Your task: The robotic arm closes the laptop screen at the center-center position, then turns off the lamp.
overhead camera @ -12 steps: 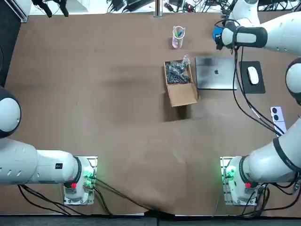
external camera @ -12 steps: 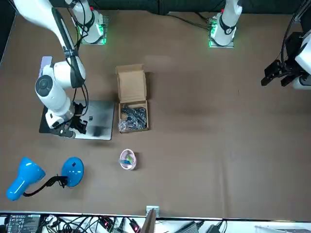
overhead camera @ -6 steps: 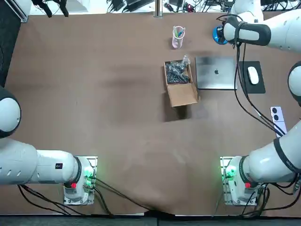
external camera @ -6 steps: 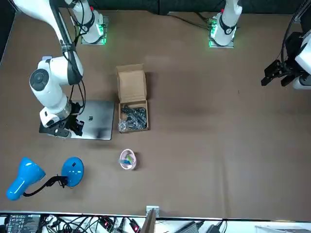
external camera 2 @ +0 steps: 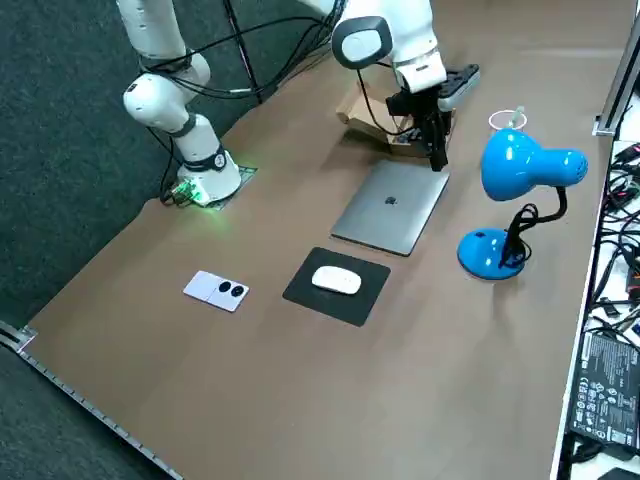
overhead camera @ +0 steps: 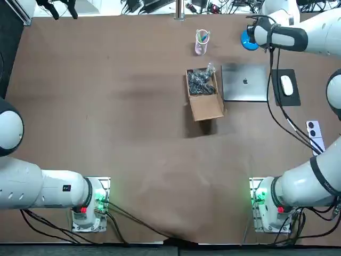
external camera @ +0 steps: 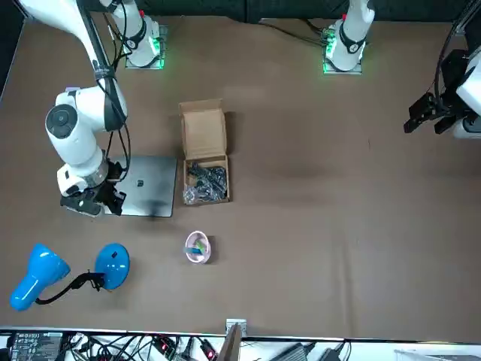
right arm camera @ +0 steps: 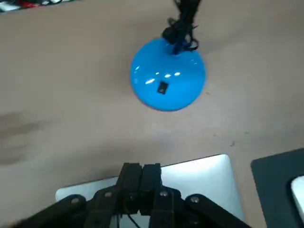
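Table (overhead camera: 106,106) — box (overhead camera: 208,108) holds dark parts (overhead camera: 200,81); right pincer (right arm camera: 141,173) pinched over shut laptop (overhead camera: 245,82).

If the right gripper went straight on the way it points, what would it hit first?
Probably the lid of the closed laptop, near its edge facing the lamp base; the right gripper, shut, points down there. Depth is unclear.

Laptop (external camera: 148,197) lies closed, flat on the table (external camera: 316,188). Right gripper (external camera: 92,204) hangs at the laptop's corner nearest the blue lamp (external camera: 36,277), clear of it. Open box (external camera: 203,131) adjoins the laptop; pink cup (external camera: 198,247) stands near.
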Controlling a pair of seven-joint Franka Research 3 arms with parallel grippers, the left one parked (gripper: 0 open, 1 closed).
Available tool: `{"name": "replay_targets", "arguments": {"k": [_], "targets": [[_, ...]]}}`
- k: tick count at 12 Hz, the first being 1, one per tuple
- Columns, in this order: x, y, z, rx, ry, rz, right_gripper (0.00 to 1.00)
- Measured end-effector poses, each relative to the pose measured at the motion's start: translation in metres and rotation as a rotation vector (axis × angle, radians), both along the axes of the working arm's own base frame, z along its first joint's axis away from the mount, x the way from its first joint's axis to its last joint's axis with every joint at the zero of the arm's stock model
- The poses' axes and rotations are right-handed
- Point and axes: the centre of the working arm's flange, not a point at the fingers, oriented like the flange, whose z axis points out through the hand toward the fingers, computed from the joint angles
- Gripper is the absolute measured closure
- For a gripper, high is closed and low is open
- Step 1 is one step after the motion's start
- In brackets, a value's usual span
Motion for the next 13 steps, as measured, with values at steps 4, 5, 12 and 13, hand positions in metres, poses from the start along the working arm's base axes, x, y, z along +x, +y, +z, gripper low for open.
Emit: {"name": "replay_targets", "arguments": {"k": [4, 5, 12, 13], "targets": [[-0.003, 0.021, 0.000, -0.102, -0.089, -0.126, 0.98], [-0.004, 0.027, 0.000, -0.113, -0.109, -0.144, 0.98], [-0.002, 0.086, -0.008, -0.183, -0.204, -0.183, 0.98], [0.000, 0.093, -0.015, -0.210, -0.216, -0.194, 0.98]]}}
